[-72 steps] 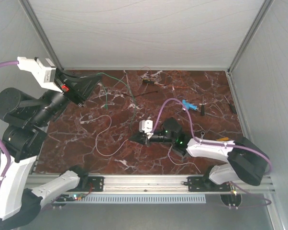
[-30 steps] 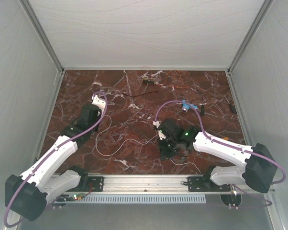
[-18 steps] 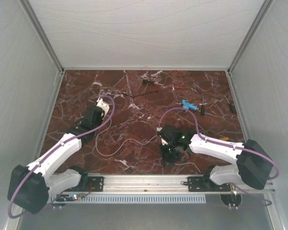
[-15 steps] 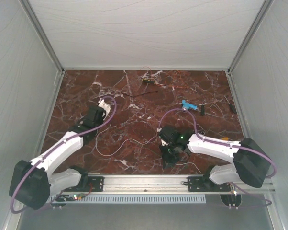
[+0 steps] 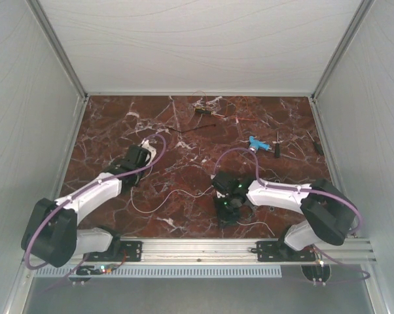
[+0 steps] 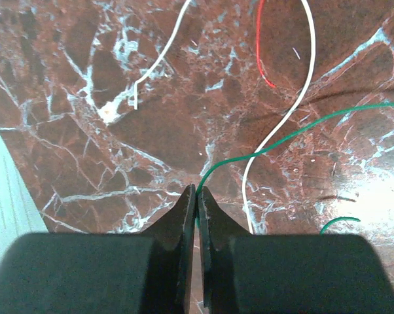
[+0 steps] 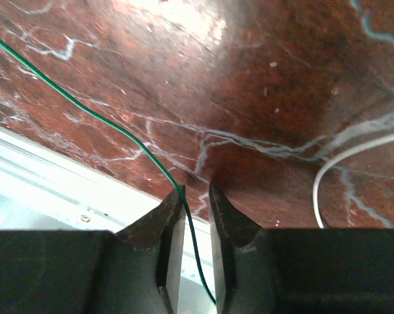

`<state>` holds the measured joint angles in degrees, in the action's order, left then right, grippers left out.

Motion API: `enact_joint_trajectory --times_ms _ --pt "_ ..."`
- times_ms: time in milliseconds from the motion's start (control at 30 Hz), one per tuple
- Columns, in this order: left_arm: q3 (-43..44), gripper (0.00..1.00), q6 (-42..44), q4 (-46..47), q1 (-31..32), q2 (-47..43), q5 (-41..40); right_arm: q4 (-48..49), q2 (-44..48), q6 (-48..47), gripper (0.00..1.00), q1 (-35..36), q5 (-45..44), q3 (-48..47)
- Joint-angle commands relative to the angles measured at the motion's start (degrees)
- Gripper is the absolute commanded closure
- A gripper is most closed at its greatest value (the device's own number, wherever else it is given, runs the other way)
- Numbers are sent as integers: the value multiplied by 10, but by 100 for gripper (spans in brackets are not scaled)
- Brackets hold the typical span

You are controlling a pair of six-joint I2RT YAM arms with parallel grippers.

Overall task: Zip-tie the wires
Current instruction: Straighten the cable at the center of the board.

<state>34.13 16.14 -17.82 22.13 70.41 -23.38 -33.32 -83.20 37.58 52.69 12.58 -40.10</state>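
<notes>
The wires (image 5: 174, 191) lay loose on the marble tabletop (image 5: 184, 131), mostly between centre and 7 o'clock in the top view, spread between the two arms. They were not bundled, and no tie was on them.

Left gripper (image 6: 197, 196), around 9 o'clock of table centre, was clamped tight, with the end of the green strand (image 7: 118, 131) pinched at its tips. In its wrist view a white strand (image 6: 311, 59) snaked off toward 1 o'clock, with a short red strand (image 6: 258, 46) at 12.

Right gripper (image 7: 196, 193), about 5 o'clock of centre near the table's front edge, had its jaws parted a crack. The green strand ran through the gap from 10 o'clock and looked loose rather than nipped.

Handling, as a judgement: these are thread-thin, near weightless and floppy. They will slide out of anything but a firm tip pinch, and they won't hold a shape or push. They should kink rather than break, though a hard tug could drag the whole tangle. Best hold is with the very fingertips, near an end or where strands cross, lifting them just off the marble and gathering them side by side before tying.
</notes>
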Motion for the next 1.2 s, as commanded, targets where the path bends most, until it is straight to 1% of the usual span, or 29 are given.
enact_joint_trajectory --times_ms 0,33,67,133,267,333,400,667,733,800,933,1067,1167 --pt "27 100 -9 10 1 24 11 30 -17 -3 80 -1 -11 -18" --pt "28 100 -9 11 1 27 12 29 -17 -4 78 -1 -13 -19" --pt "28 97 -9 12 1 28 12 28 -18 -6 77 -2 -13 -21" --pt "28 86 -9 14 2 31 14 24 -17 -8 73 -1 -14 -24" --pt "34 74 -16 13 1 32 22 14 -12 -12 65 -2 -22 -29" --pt "36 67 -19 13 1 29 25 8 -8 -12 62 -2 -30 -33" --pt "35 57 -22 14 1 23 27 -1 -3 -12 59 -2 -42 -38" --pt "33 15 -42 27 1 -24 36 -57 47 -16 58 -2 -66 -60" --pt "32 2 -46 30 1 -41 36 -78 71 -18 58 -2 -66 -68" --pt "31 0 -51 32 1 -58 37 -99 99 -20 58 -3 -74 -79" --pt "36 0 -65 30 1 -91 52 -135 148 -35 53 -24 -95 -116" --pt "37 0 -77 36 1 -132 50 -120 179 -59 43 -71 -104 -160" --pt "32 0 -88 48 0 -165 47 -68 178 -78 30 -113 -112 -196"
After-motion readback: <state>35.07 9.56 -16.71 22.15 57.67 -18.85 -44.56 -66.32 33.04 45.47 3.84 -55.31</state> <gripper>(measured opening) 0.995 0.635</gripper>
